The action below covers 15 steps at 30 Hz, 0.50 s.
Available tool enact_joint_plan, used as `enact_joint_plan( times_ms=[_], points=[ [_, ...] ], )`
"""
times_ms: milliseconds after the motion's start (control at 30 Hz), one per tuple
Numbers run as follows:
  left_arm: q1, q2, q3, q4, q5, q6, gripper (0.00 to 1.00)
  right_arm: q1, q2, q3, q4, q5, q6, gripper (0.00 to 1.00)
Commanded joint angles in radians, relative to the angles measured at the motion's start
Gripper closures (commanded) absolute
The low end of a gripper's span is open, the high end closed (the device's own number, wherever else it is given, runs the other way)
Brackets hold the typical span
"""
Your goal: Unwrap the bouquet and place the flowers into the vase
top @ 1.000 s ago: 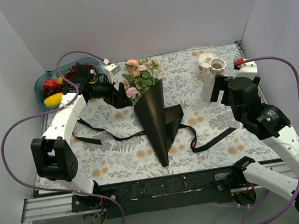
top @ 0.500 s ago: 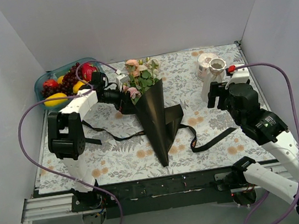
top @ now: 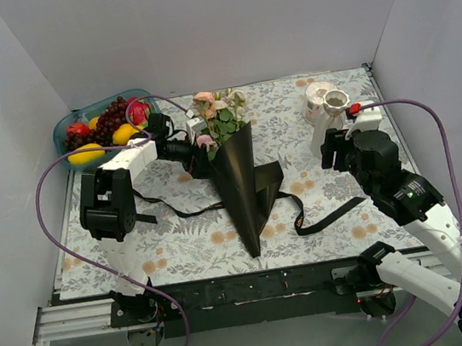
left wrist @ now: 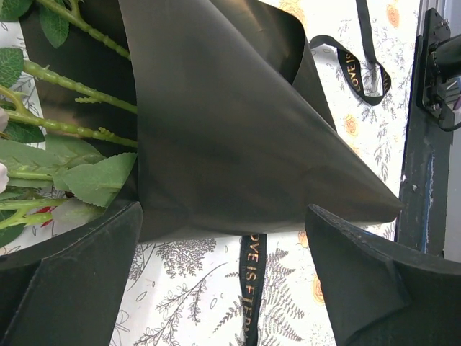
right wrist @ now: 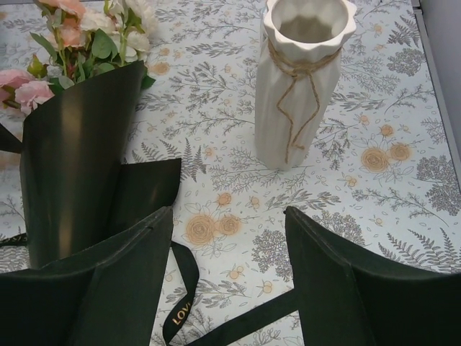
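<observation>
The glossy black paper-cone bouquet of pink and cream roses point(top: 245, 184) lies on the floral-print table point(top: 284, 122), with the left end effector point(left wrist: 223, 216) spread wide at its mouth. The right end effector point(right wrist: 229, 216), apart and empty, faces the upright white ceramic vase point(right wrist: 299, 86).

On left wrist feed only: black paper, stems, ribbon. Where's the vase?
Observer: The vase stands upright at the far right of the table, apart from the bouquet.
Operator: Right arm doing what?
Observer: The right gripper faces the vase from the near side, short of it, jaws apart, nothing between them.
Operator: Which way do the blooms point?
Observer: The flowers, pink and cream, stick out of the bouquet's far end; its pointed end aims at the near edge.
</observation>
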Motion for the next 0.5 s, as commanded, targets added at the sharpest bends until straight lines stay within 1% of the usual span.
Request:
enact_joint_plan(
  times_ms=[0,67,100,133,200,233,333,467],
  points=[
    [-0.008,-0.005,0.026,0.026,0.006,0.021,0.11,0.001,-0.022,-0.012,0.050,-0.025,-0.007,0.30],
    [-0.010,-0.003,0.032,0.009,0.003,0.030,0.18,0.001,-0.027,-0.013,0.050,-0.027,-0.007,0.34],
    [-0.011,-0.002,0.032,0.003,0.001,0.036,0.23,0.001,-0.025,-0.013,0.050,-0.030,-0.007,0.35],
    [-0.011,-0.003,0.032,-0.006,-0.003,0.039,0.24,0.001,-0.025,-0.013,0.050,-0.031,-0.005,0.35],
    [-0.011,-0.011,0.029,-0.008,-0.029,0.044,0.23,0.001,-0.025,-0.016,0.052,-0.041,-0.005,0.35],
    [-0.011,-0.015,0.029,0.001,-0.043,0.045,0.19,0.001,-0.027,-0.018,0.052,-0.042,-0.004,0.36],
    [-0.010,-0.042,0.009,0.035,-0.091,0.042,0.14,0.001,-0.030,-0.026,0.053,-0.051,0.000,0.36],
    [-0.010,-0.063,0.004,0.073,-0.167,0.053,0.12,0.001,-0.037,-0.035,0.053,-0.056,0.003,0.36]
  ],
)
